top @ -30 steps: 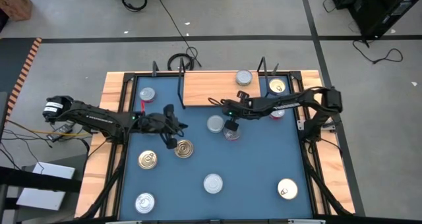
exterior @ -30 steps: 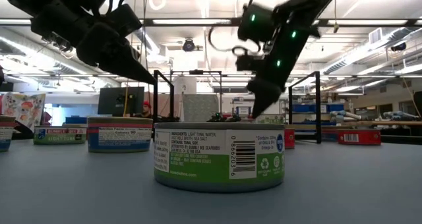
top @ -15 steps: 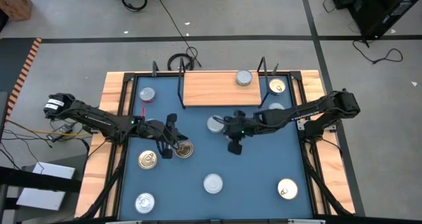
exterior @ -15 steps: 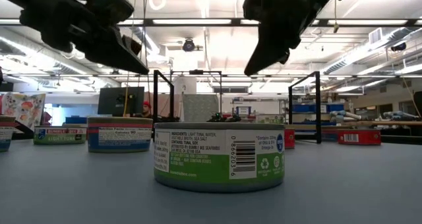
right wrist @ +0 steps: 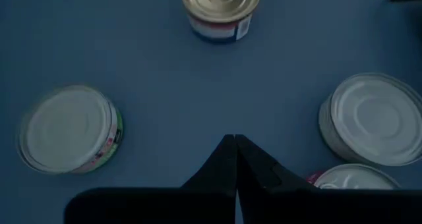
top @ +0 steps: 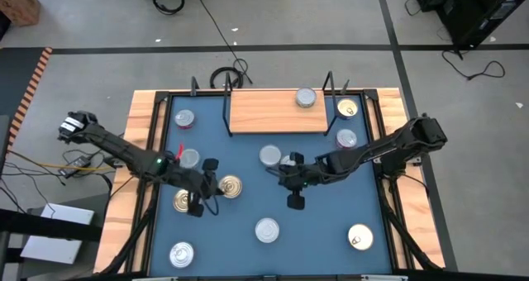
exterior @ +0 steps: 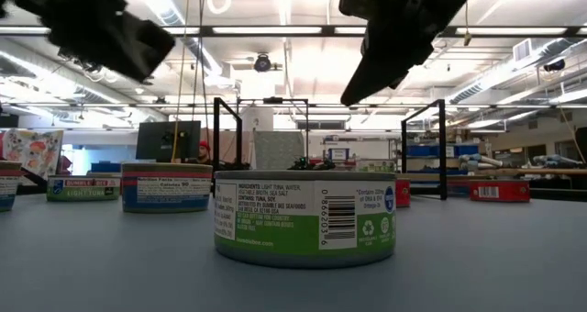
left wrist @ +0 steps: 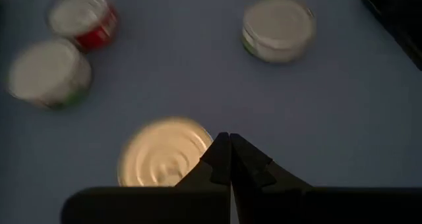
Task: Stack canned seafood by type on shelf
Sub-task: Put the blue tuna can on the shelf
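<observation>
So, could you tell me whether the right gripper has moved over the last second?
Yes. The right gripper has moved away from the shelf, toward the table's near side.

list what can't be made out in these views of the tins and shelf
- Low view: the green-labelled front tin hides the light-wood shelf board between its black wire uprights.
- Left wrist view: the gold-lidded round tin is partly covered by the left end effector, and the tins are blurred.
- Right wrist view: a silver-lidded tin is cut off behind the right end effector.
</observation>
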